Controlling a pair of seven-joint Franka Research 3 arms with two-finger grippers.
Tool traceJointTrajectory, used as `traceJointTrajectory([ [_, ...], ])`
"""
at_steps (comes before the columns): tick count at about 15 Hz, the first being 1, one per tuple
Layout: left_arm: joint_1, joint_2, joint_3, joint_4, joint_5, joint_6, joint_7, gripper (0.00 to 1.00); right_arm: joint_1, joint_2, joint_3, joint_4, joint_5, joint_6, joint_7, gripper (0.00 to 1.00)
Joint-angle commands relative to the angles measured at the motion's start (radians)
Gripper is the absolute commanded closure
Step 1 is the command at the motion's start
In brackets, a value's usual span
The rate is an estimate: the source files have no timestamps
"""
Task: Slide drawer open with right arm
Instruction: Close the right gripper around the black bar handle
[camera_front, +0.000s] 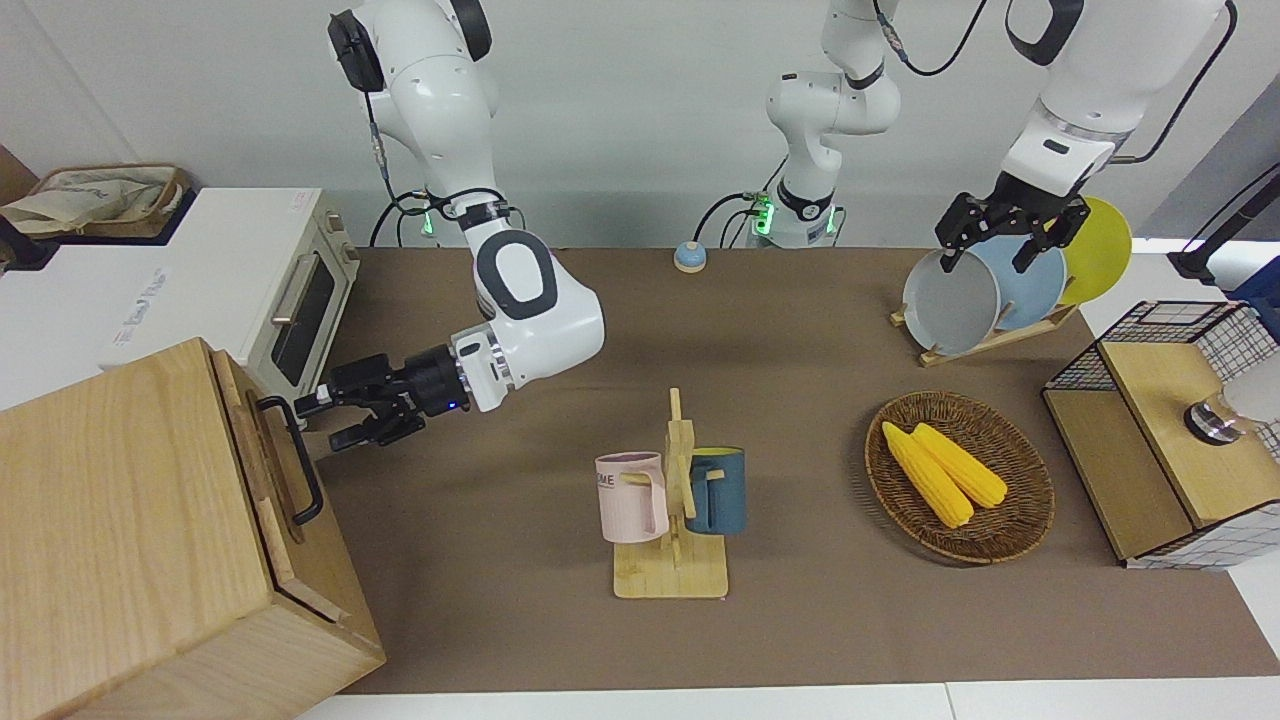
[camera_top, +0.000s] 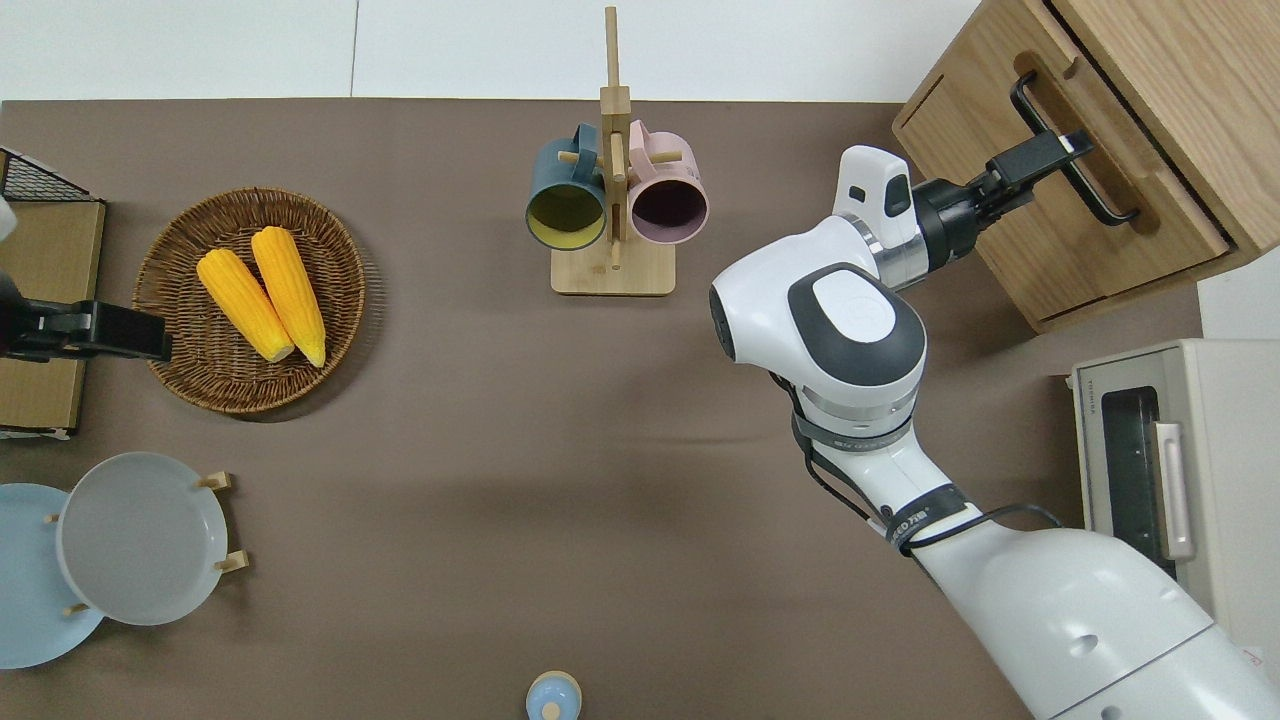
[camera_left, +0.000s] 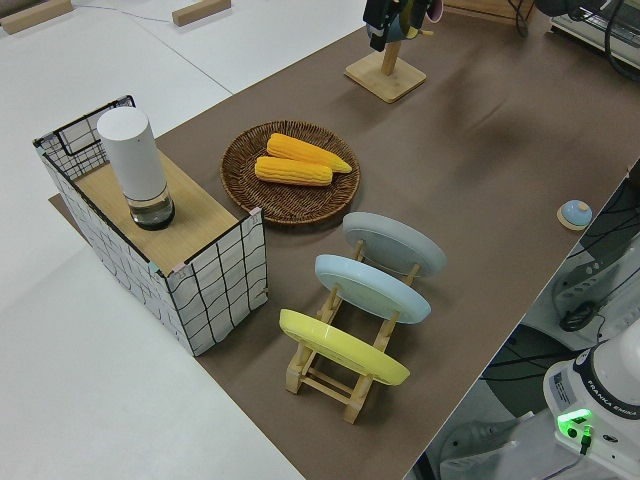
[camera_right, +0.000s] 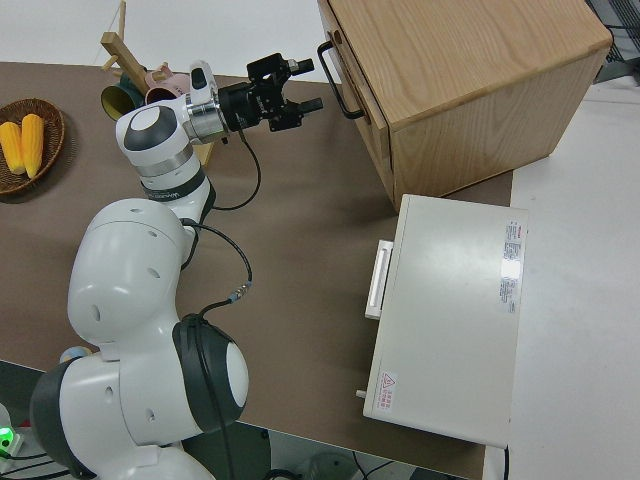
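The drawer (camera_front: 258, 440) is the top one of the pale wooden cabinet (camera_front: 110, 520) at the right arm's end of the table, and its front sits close against the cabinet. Its black bar handle (camera_front: 300, 470) faces the table's middle. My right gripper (camera_front: 318, 420) is open and level with the end of the handle nearer the robots, fingertips just short of the bar and touching nothing. It also shows in the overhead view (camera_top: 1050, 155) and the right side view (camera_right: 306, 86), beside the handle (camera_top: 1085, 160) (camera_right: 340, 82). The left arm is parked, its gripper (camera_front: 1000, 245) open.
A white toaster oven (camera_front: 250, 280) stands beside the cabinet, nearer the robots. A mug rack (camera_front: 672, 500) with two mugs stands mid-table. Toward the left arm's end are a basket (camera_front: 1030, 500) of corn, a plate rack (camera_front: 990, 290) and a wire-mesh box (camera_front: 1170, 440).
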Motion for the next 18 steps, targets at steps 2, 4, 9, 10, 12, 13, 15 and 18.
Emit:
traceJointTrajectory([
  [2, -0.017, 0.013, 0.017, 0.02, 0.011, 0.0, 0.008, 0.0, -0.034, -0.006, 0.002, -0.041, -0.063, 0.043, 0.058, 0.021],
  [4, -0.017, 0.013, 0.017, 0.02, 0.012, 0.0, 0.008, 0.0, -0.043, -0.004, 0.002, -0.041, -0.08, 0.052, 0.058, 0.021],
  [9, -0.017, 0.013, 0.017, 0.02, 0.011, 0.0, 0.008, 0.0, -0.061, -0.007, 0.002, -0.041, -0.088, 0.087, 0.058, 0.021],
  [10, -0.017, 0.013, 0.017, 0.02, 0.011, 0.0, 0.008, 0.0, -0.061, -0.007, 0.002, -0.041, -0.088, 0.086, 0.058, 0.03],
  [12, -0.017, 0.013, 0.017, 0.02, 0.012, 0.0, 0.008, 0.0, -0.058, -0.007, 0.002, -0.042, -0.085, 0.086, 0.058, 0.156],
  [13, -0.017, 0.013, 0.017, 0.02, 0.012, 0.0, 0.008, 0.0, -0.054, -0.007, 0.002, -0.044, -0.085, 0.08, 0.058, 0.263],
  [15, -0.017, 0.013, 0.017, 0.02, 0.012, 0.0, 0.008, 0.0, -0.051, -0.007, 0.002, -0.045, -0.079, 0.076, 0.047, 0.514],
  [18, -0.017, 0.013, 0.017, 0.02, 0.012, 0.0, 0.008, 0.0, -0.051, -0.01, 0.002, -0.056, -0.077, 0.073, 0.046, 0.874],
])
